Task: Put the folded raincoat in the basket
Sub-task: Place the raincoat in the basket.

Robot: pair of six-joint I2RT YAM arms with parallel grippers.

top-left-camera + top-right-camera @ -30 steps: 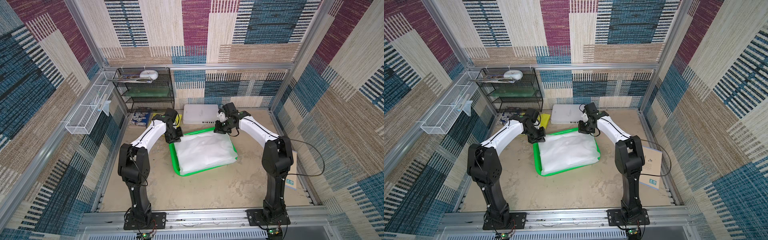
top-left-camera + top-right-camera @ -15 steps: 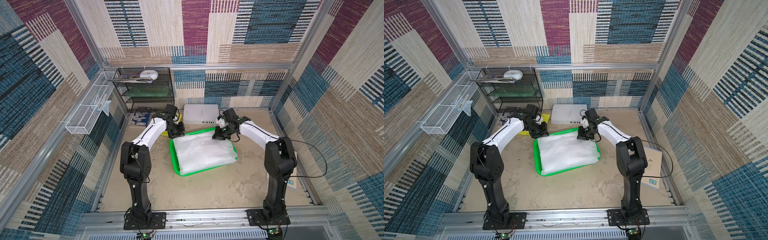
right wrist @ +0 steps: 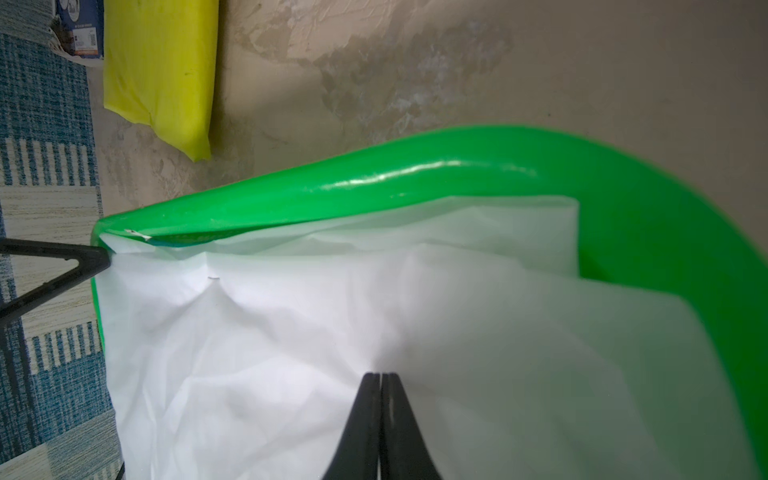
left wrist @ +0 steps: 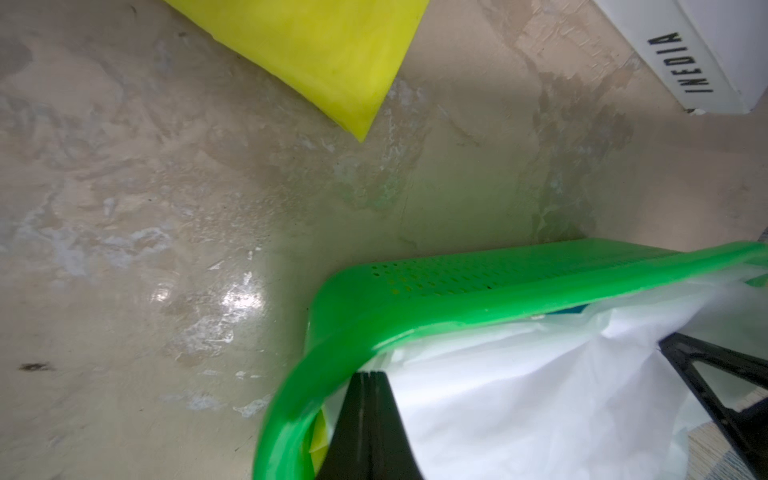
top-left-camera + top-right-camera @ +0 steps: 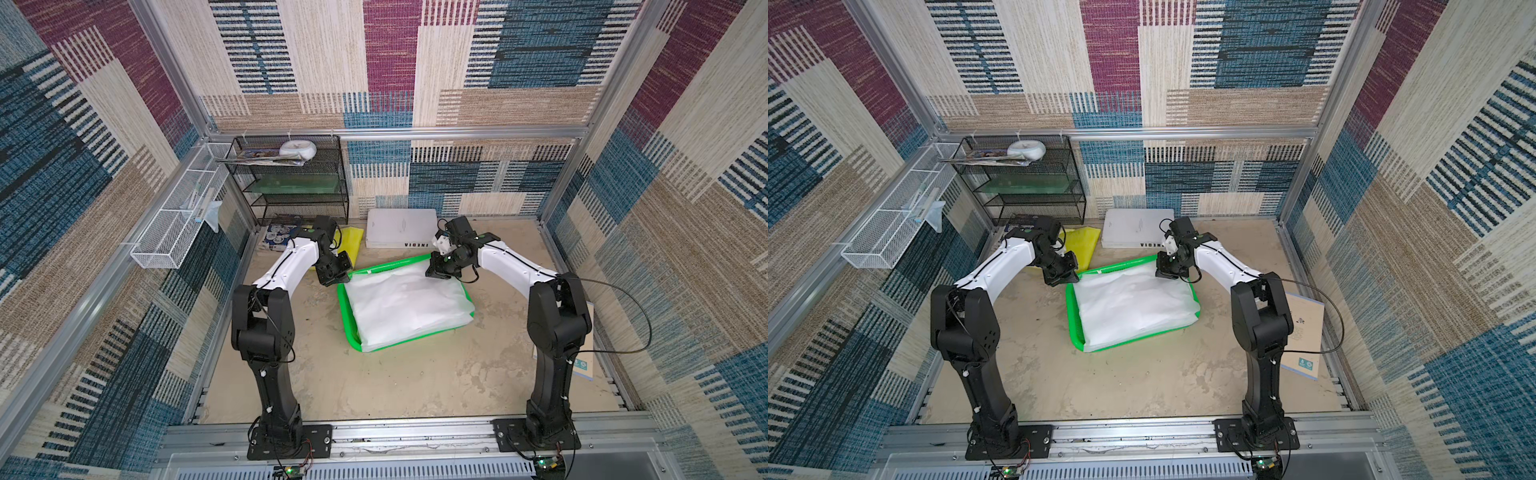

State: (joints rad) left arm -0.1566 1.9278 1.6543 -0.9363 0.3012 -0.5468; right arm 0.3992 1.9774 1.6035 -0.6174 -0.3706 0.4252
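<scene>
The folded raincoat (image 5: 407, 303) (image 5: 1133, 307) is white and lies in the bright green basket (image 5: 347, 320) (image 5: 1073, 320), filling it. My left gripper (image 5: 336, 277) (image 5: 1065, 280) is shut, its tips (image 4: 370, 374) at the basket's far left corner against the raincoat's (image 4: 519, 395) edge, just inside the rim (image 4: 374, 316). My right gripper (image 5: 434, 272) (image 5: 1163, 272) is shut too. Its tips (image 3: 380, 375) rest on the raincoat (image 3: 291, 353) near the far right corner, where the fabric dimples, inside the rim (image 3: 457, 174). No fabric shows between either pair of jaws.
A yellow packet (image 5: 347, 243) and a white box (image 5: 401, 228) lie just behind the basket. A black mesh rack (image 5: 291, 183) stands at the back left, with a white wire basket (image 5: 178, 220) on the left wall. A booklet (image 5: 1304, 336) leans at the right.
The shut right gripper has come down and slightly nearer the front over the raincoat; the shut left one has moved outward to the basket's far left corner. The raincoat and basket have stayed in place.
</scene>
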